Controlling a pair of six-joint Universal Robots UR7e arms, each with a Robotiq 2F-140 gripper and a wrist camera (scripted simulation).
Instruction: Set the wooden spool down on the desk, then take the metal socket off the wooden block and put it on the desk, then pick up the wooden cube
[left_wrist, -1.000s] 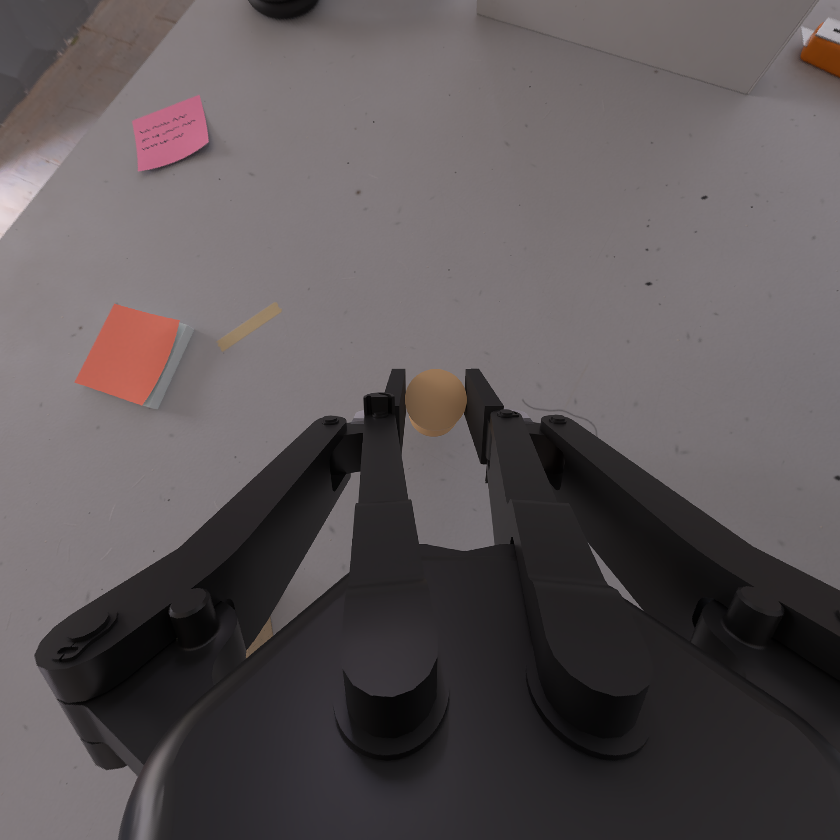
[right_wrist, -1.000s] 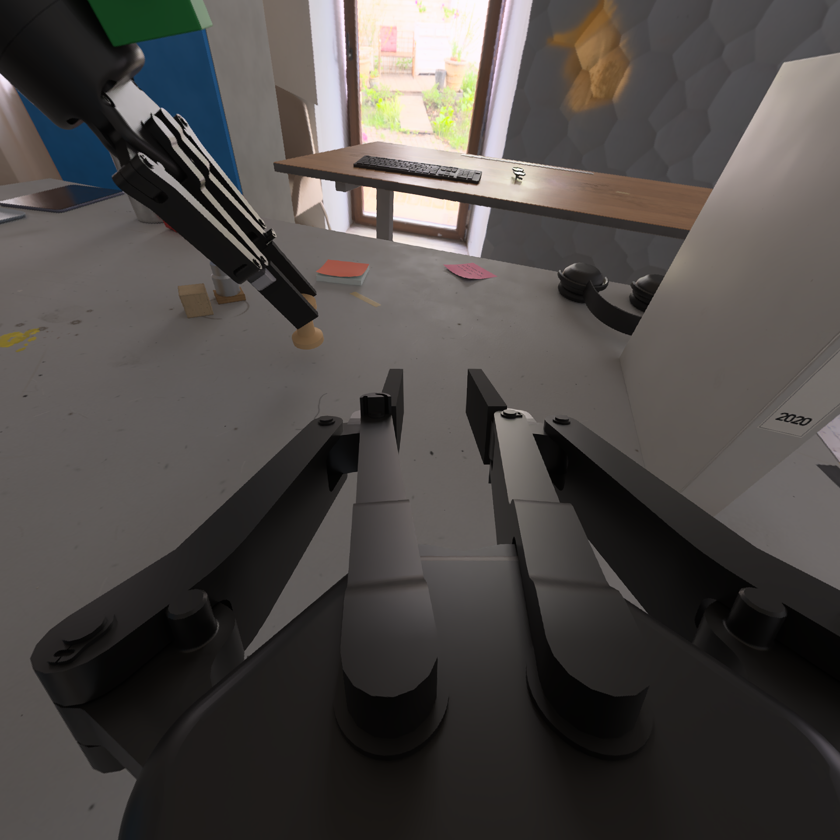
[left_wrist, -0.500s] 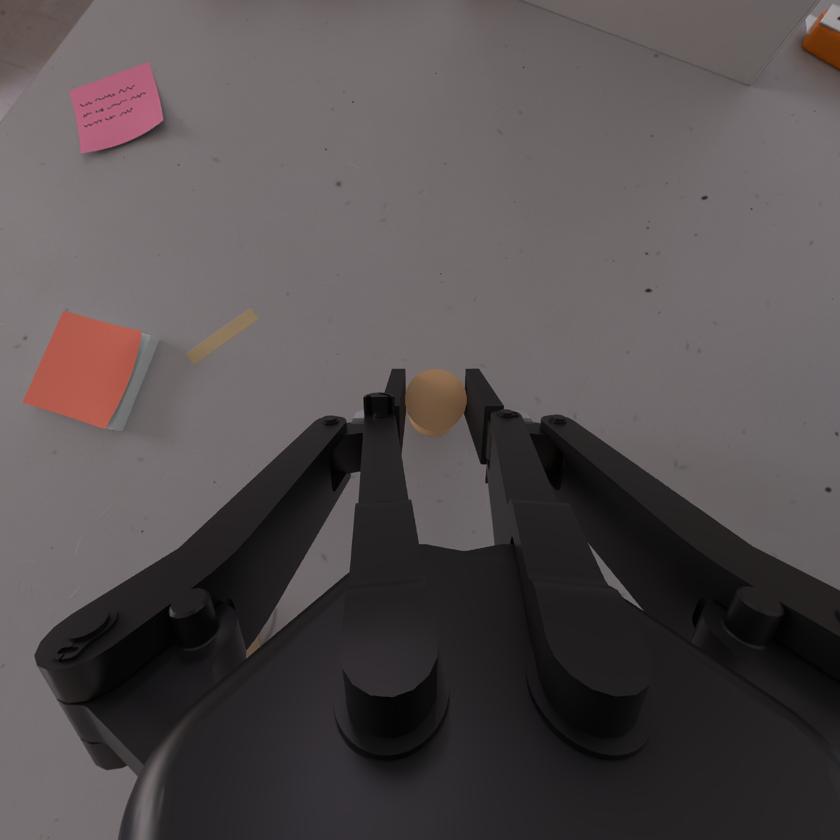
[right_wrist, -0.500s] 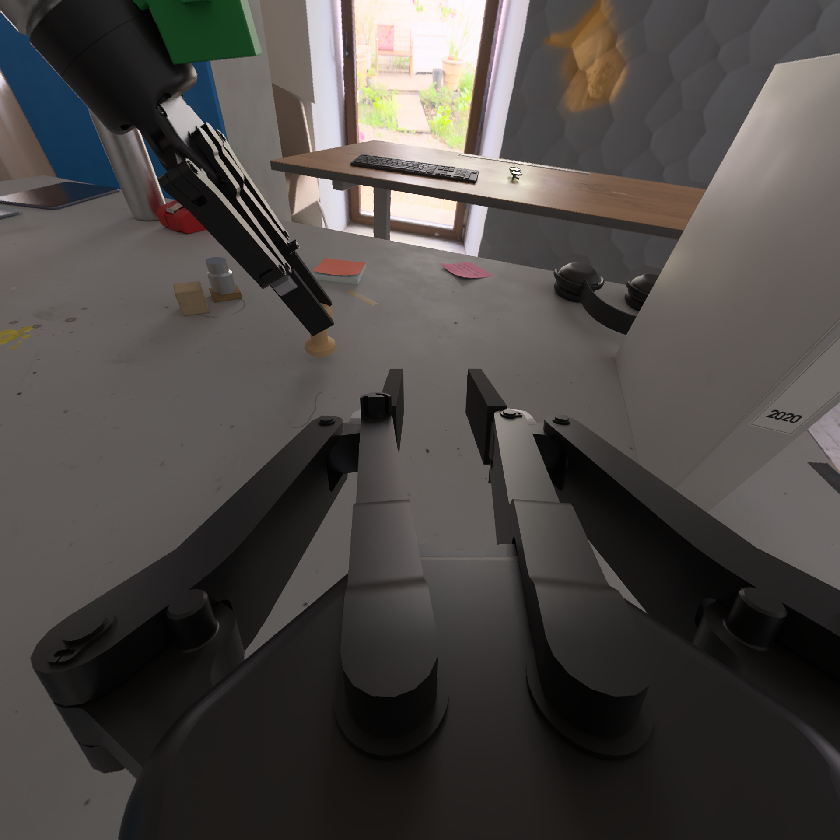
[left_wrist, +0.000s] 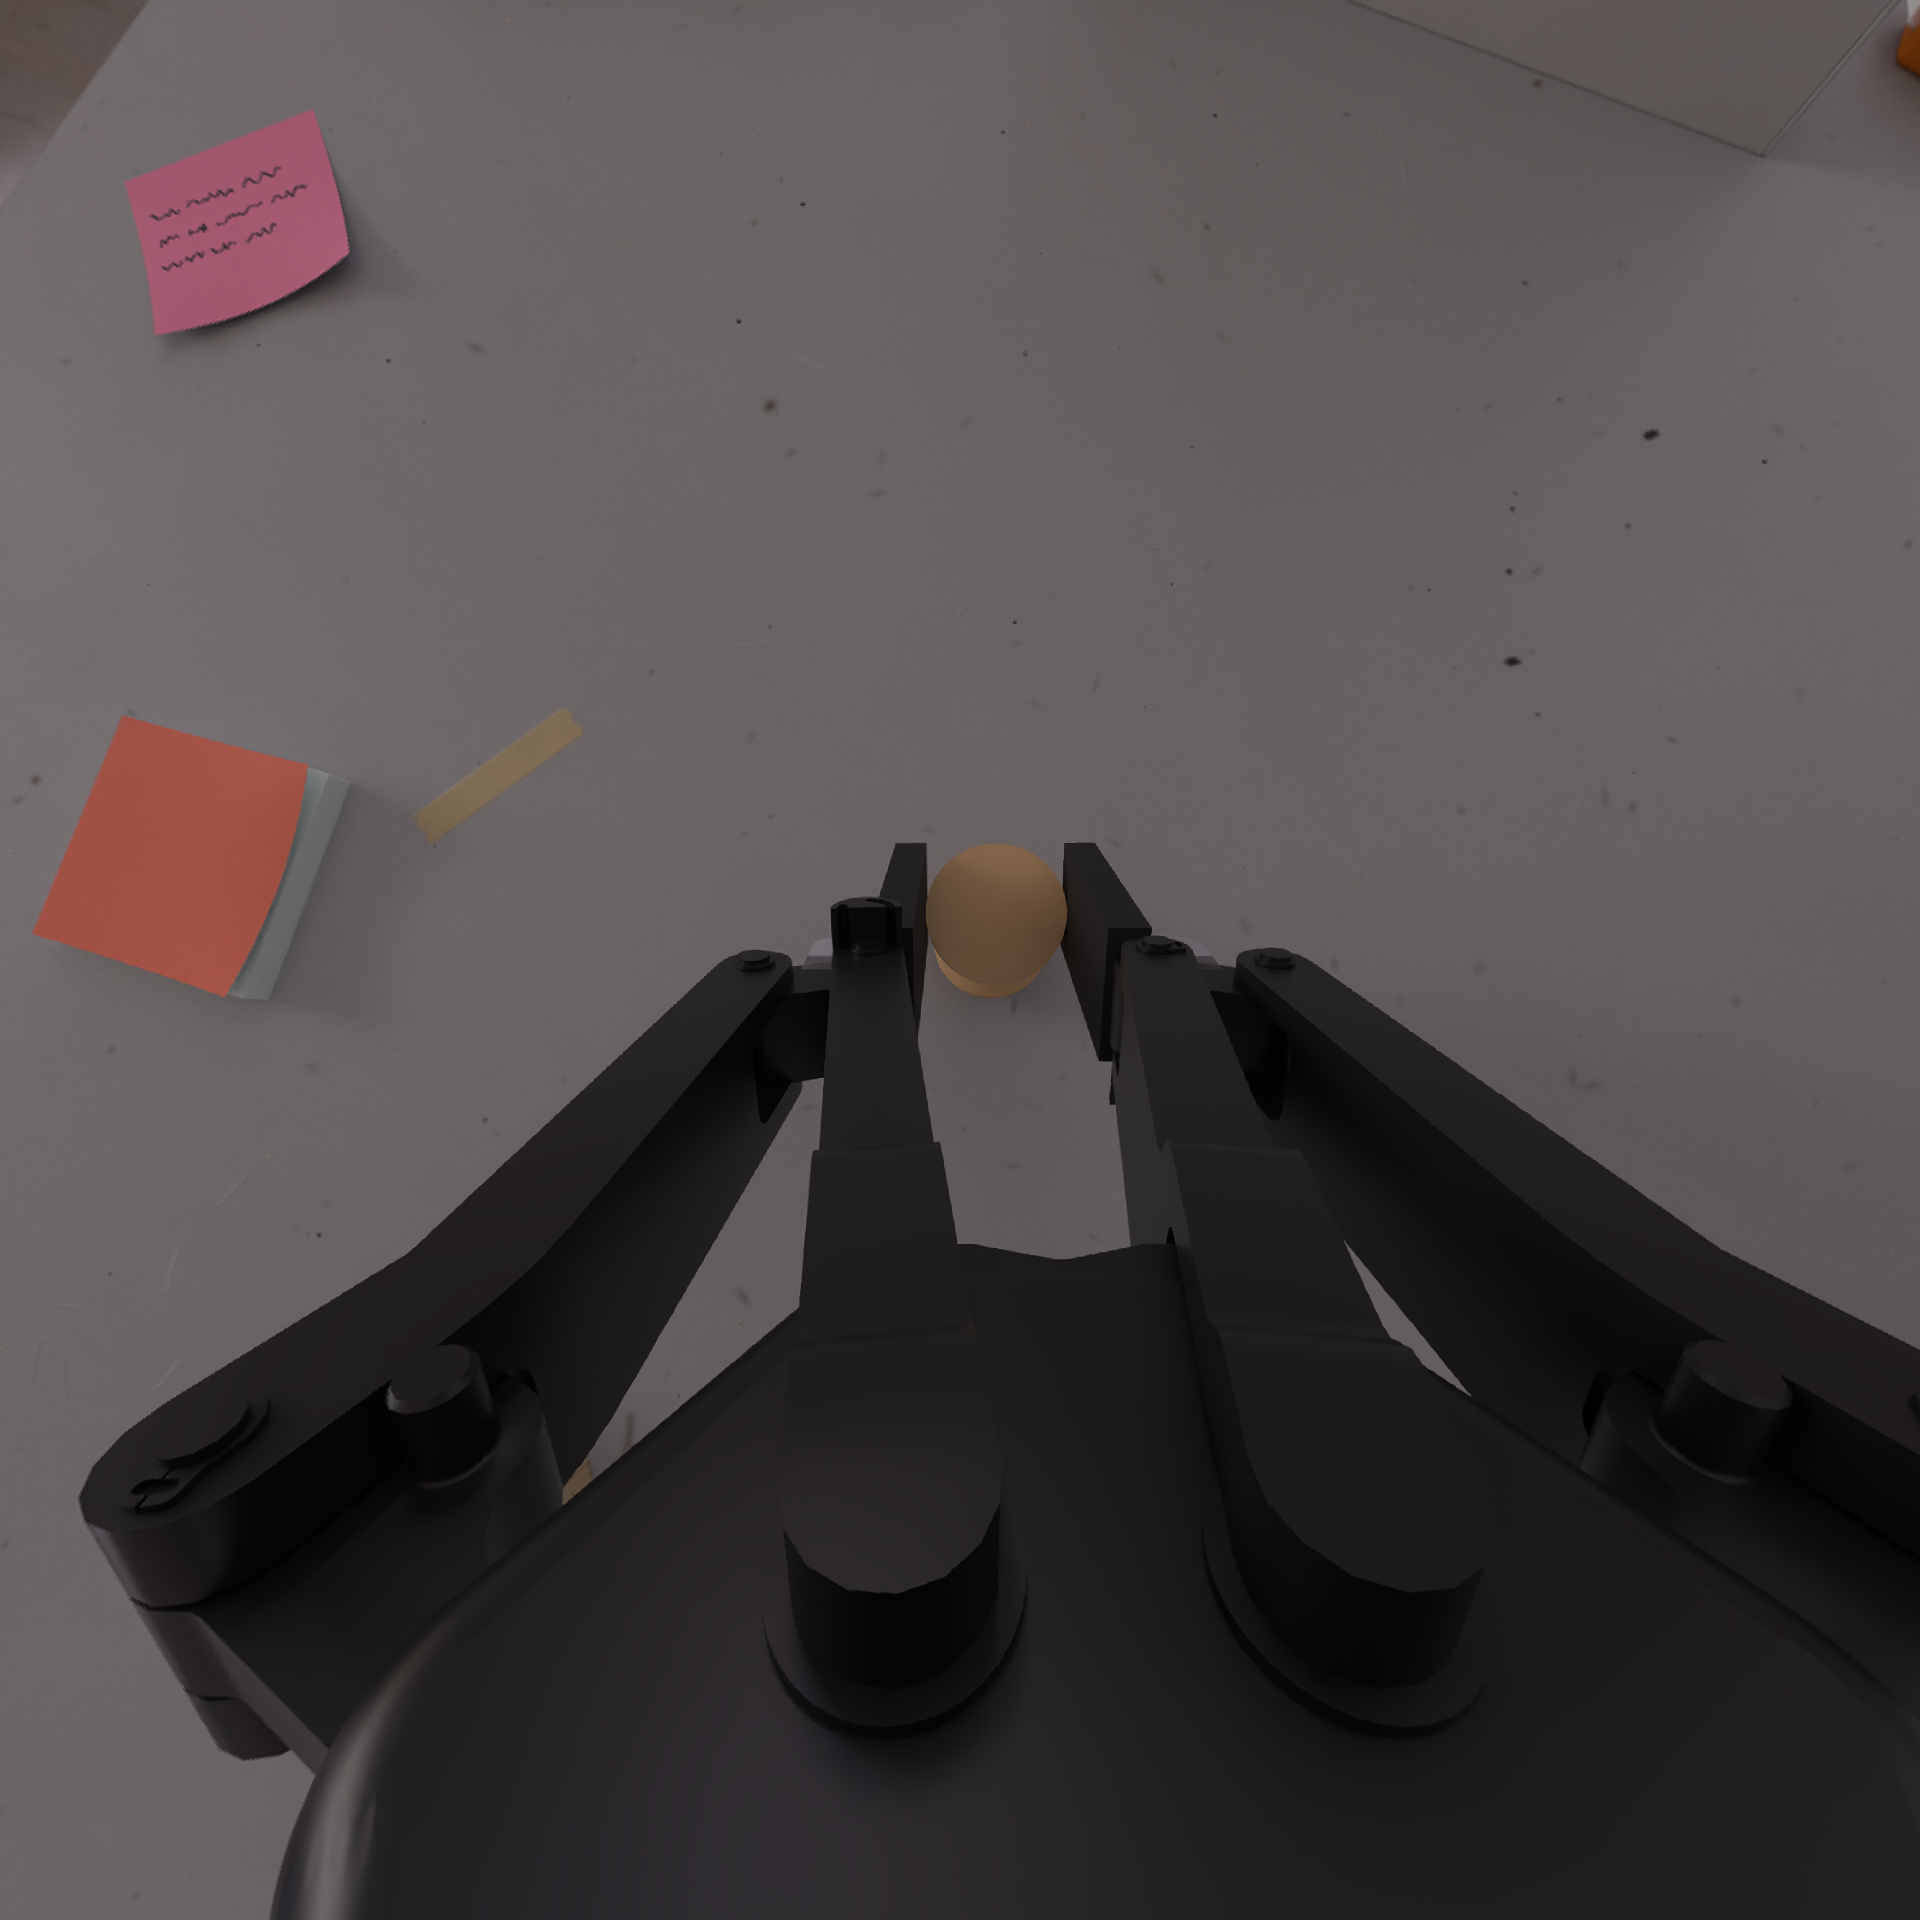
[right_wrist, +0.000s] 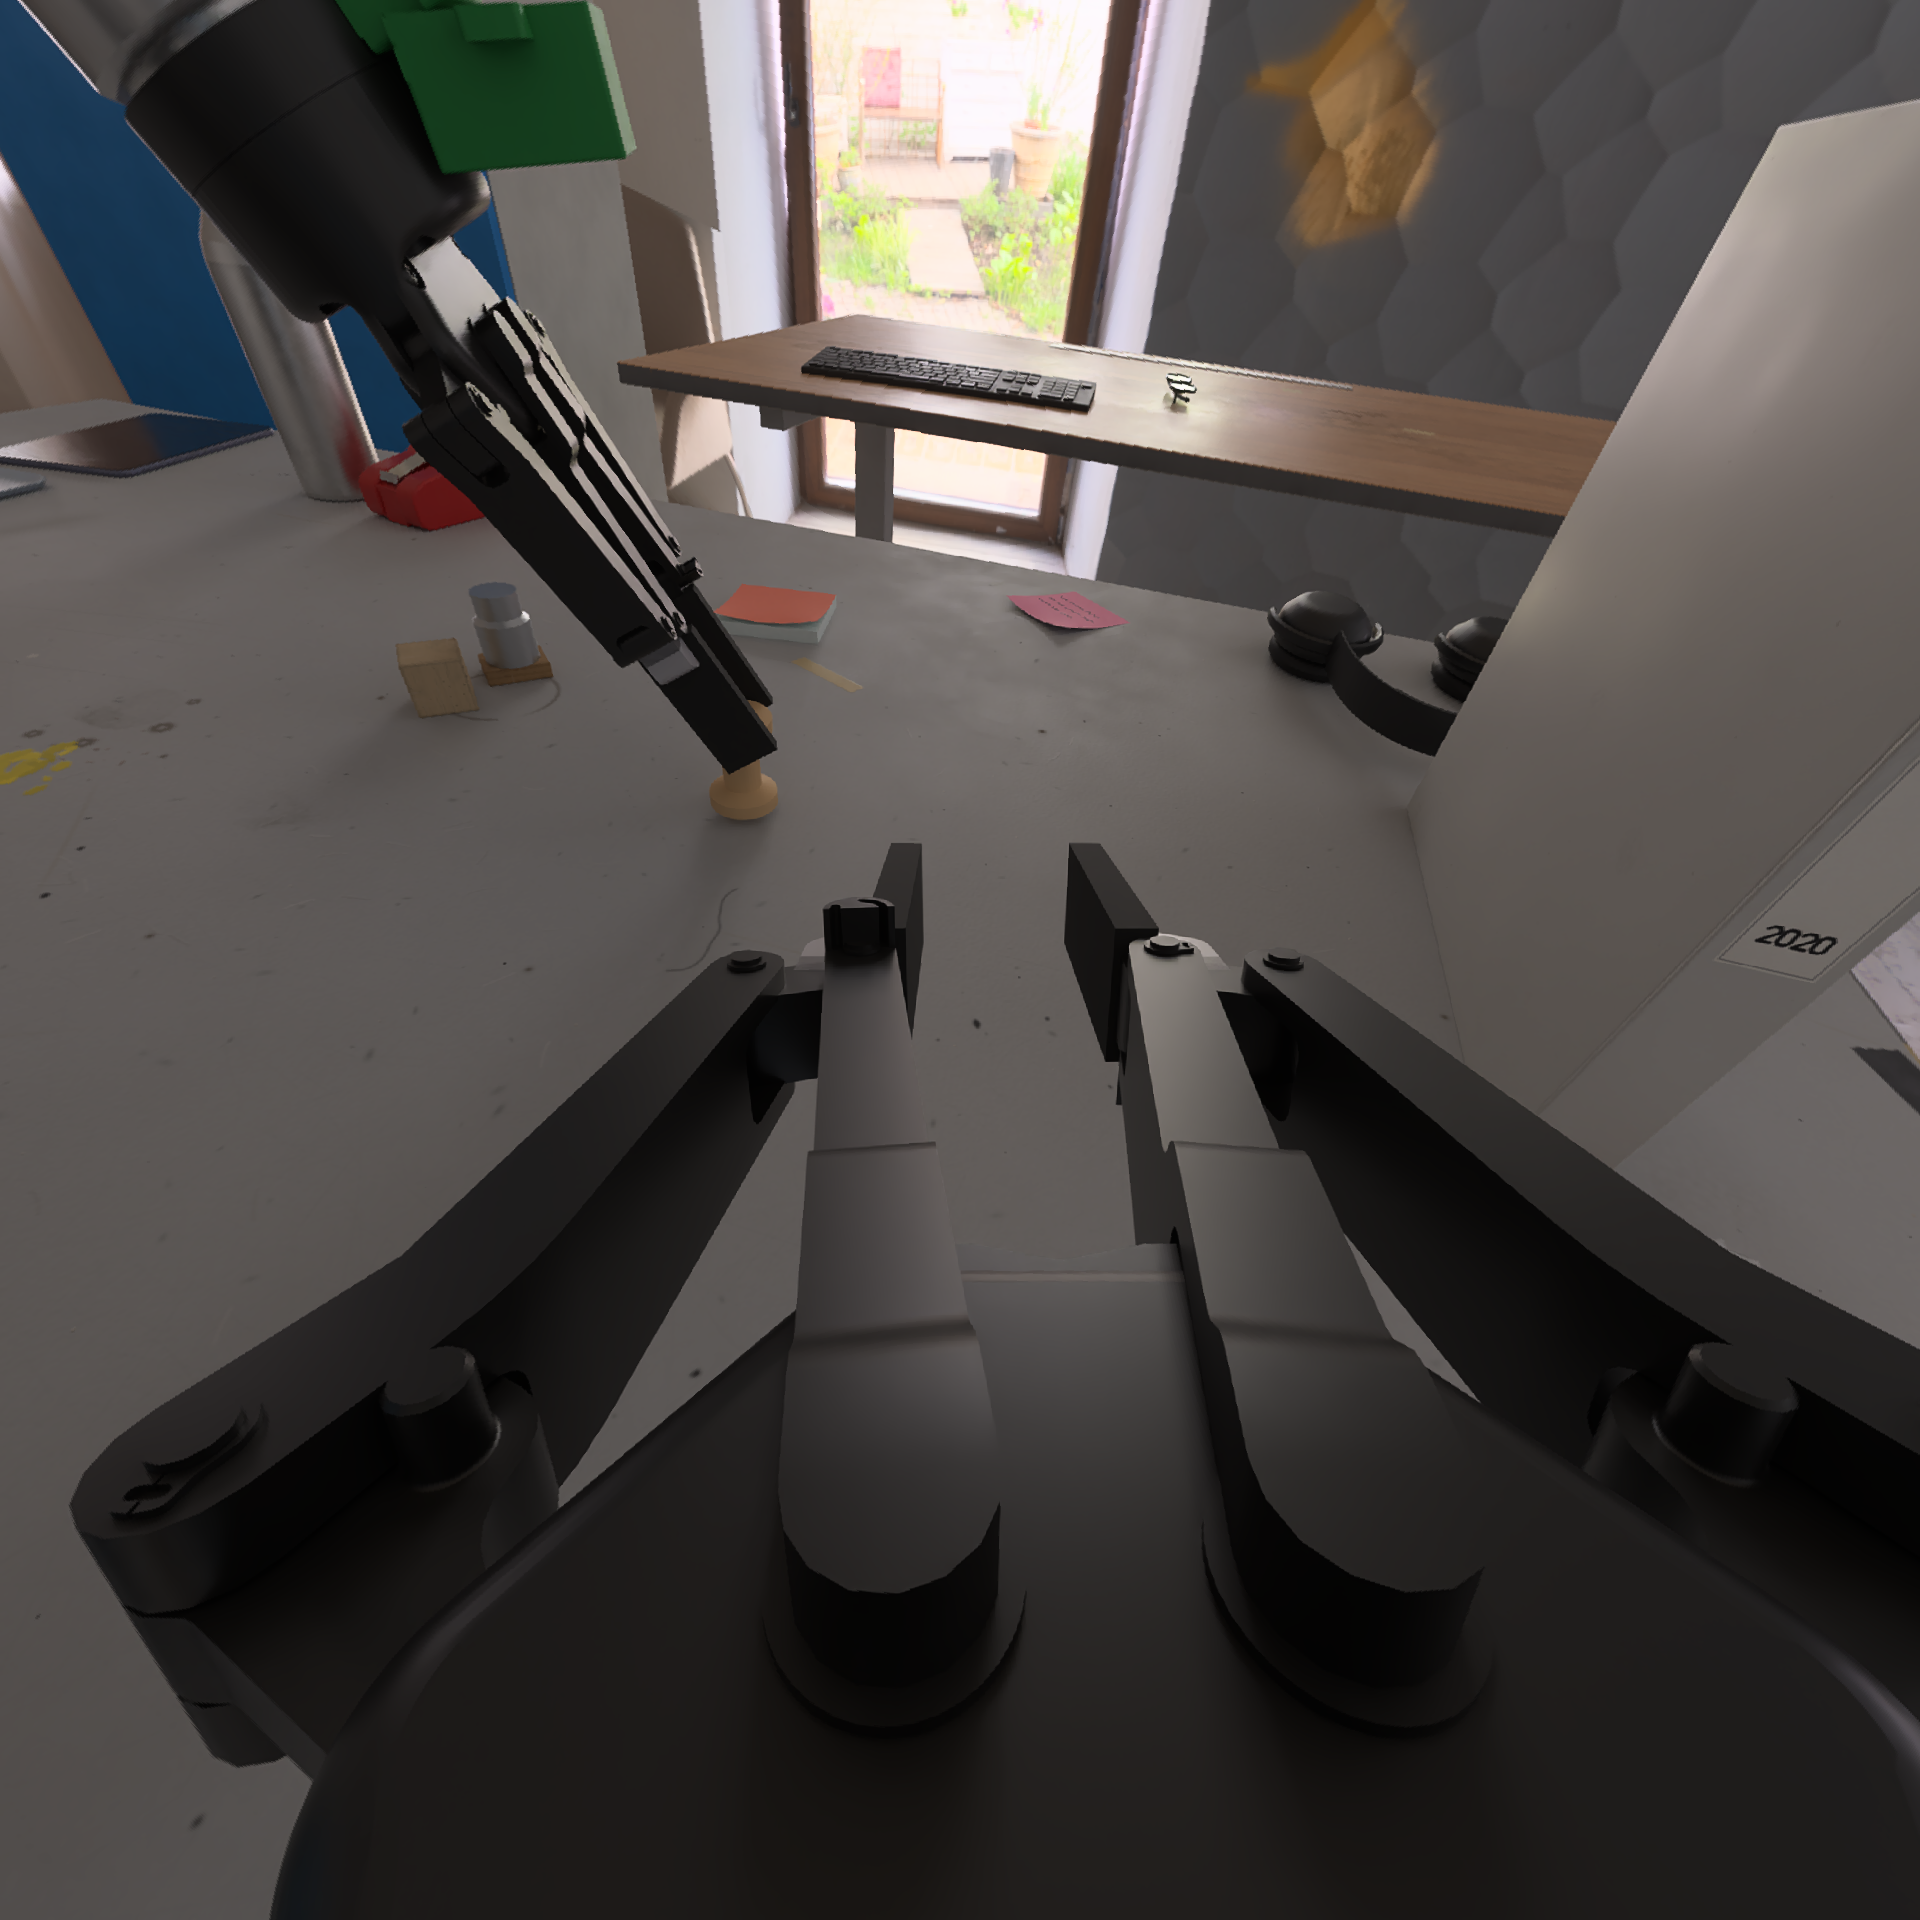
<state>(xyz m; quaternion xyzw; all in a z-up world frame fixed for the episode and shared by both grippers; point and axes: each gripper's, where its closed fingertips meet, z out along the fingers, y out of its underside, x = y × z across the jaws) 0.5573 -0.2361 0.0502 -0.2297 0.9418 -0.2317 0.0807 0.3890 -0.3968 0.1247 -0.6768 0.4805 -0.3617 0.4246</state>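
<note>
Spool (left_wrist: 995, 914) btwn left tool (left_wrist: 995, 899) pads (base just above desk (left_wrist: 1247, 520))

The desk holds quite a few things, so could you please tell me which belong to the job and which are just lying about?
Job:
- wooden spool, held by the left gripper, base just above the desk
- metal socket on the wooden block
- wooden cube

Lying about:
- orange notepad
- pink sticky note
- tape strip
- headphones
- red tape dispenser
</note>
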